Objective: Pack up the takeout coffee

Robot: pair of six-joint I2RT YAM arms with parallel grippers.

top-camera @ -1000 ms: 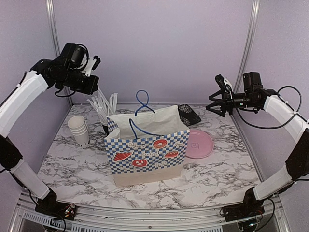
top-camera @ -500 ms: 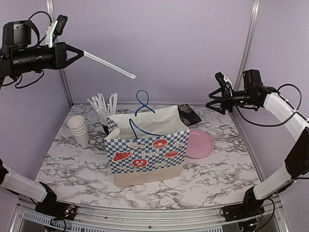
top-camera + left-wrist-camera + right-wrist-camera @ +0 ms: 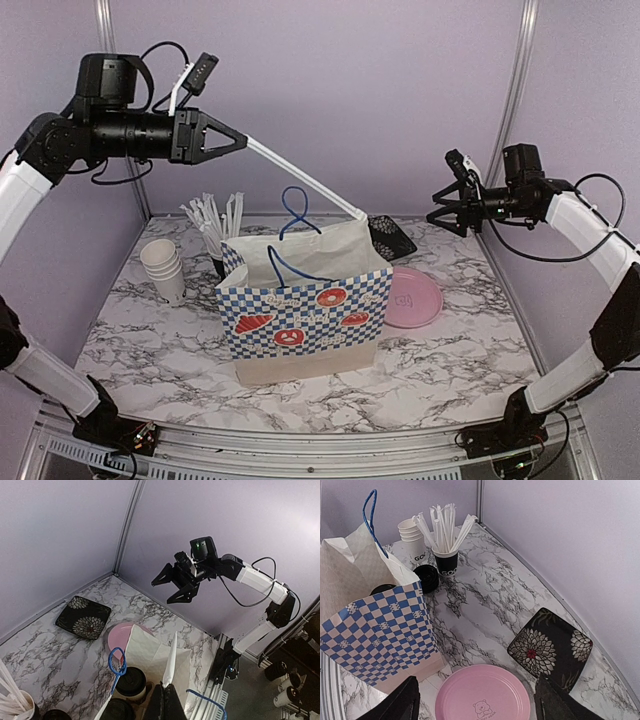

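Two black-lidded coffees [image 3: 131, 681] [image 3: 116, 711] sat inside the one checkered bag [image 3: 300, 320], mid-worktop [image 3: 450, 350]. Left tool [image 3: 240, 143], high at 10 o'clock, pinched one white straw [image 3: 305, 180], its tip near the bag's rim. Right tool [image 3: 438, 212], at 2 o'clock, gaped wide, empty.

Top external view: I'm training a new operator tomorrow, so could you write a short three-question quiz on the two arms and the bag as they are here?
1. True or false: the right fingers are shut on a cup.
2. What do the left fingers hold? A) a pink plate B) a white straw C) a plain cup
3. Fill in: the checked bag has ____ handles.

Key: 1 false, they are open and empty; 2 B; 3 blue.
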